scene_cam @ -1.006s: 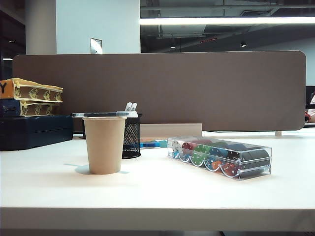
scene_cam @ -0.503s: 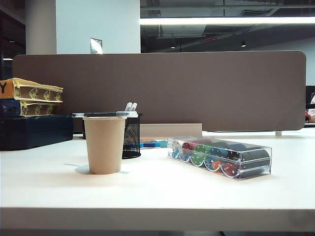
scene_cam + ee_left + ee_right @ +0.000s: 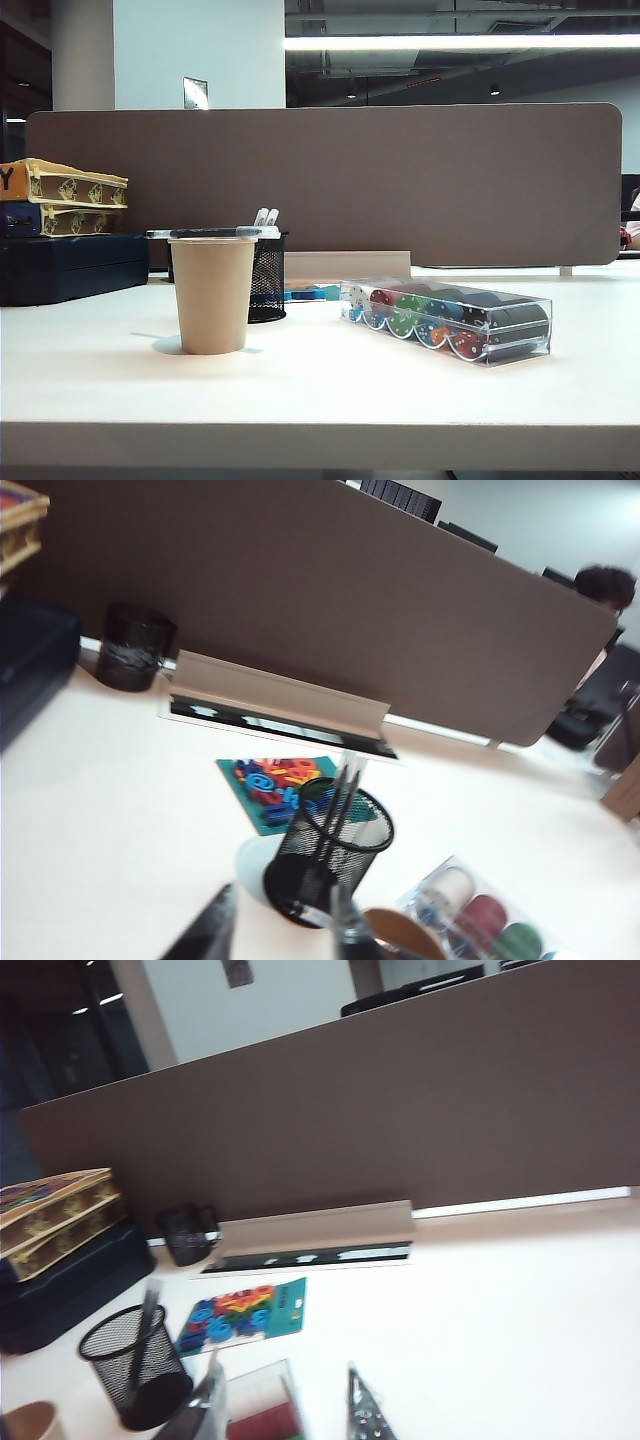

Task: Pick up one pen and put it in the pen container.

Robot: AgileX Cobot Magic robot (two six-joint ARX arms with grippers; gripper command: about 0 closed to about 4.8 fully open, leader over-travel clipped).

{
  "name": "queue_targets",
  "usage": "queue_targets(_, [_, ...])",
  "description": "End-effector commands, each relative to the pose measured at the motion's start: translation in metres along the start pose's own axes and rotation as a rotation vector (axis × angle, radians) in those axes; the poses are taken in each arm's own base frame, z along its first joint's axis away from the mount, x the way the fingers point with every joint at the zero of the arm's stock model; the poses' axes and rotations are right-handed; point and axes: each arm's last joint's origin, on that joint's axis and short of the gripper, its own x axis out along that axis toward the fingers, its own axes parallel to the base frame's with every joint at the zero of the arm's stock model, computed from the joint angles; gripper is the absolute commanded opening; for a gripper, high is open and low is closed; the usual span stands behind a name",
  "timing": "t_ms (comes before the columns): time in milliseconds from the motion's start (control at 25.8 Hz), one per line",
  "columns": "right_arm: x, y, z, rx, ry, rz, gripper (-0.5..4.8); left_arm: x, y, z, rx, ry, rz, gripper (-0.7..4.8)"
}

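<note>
**Pen waits across the cup, both grippers empty**

On the left of the exterior view stands the paper cup. The pen lies flat across its rim, so it is raised from the table and probably easy to take from above. Just behind the cup is the pen container, already with two white-tipped pens standing in it. Further right lies a clear chip box.

The left gripper hovers well back from the container, jaws apart, holding nothing. The right gripper is raised short of the chip box, also spread and empty. No grasp is made yet.
</note>
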Motion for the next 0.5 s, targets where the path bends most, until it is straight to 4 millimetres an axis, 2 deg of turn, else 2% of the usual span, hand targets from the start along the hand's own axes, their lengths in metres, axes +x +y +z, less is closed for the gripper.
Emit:
queue_targets(39, [0.007, 0.003, 0.011, -0.006, 0.002, 0.064, 1.59, 0.007, 0.0, 0.005, -0.076, -0.033, -0.021, 1.22])
queue_targets(193, [0.02, 0.003, 0.018, -0.006, 0.021, 0.091, 1.59, 0.021, 0.006, 0.003, -0.253, -0.008, -0.033, 1.22])
queue_targets(387, [0.034, 0.002, 0.018, -0.004, 0.041, 0.148, 1.59, 0.035, 0.008, -0.004, -0.295, 0.042, -0.053, 1.22])
queue_targets(503, [0.047, -0.002, 0.011, 0.007, 0.086, 0.172, 1.59, 0.051, 0.004, -0.011, -0.324, 0.124, -0.072, 1.22])
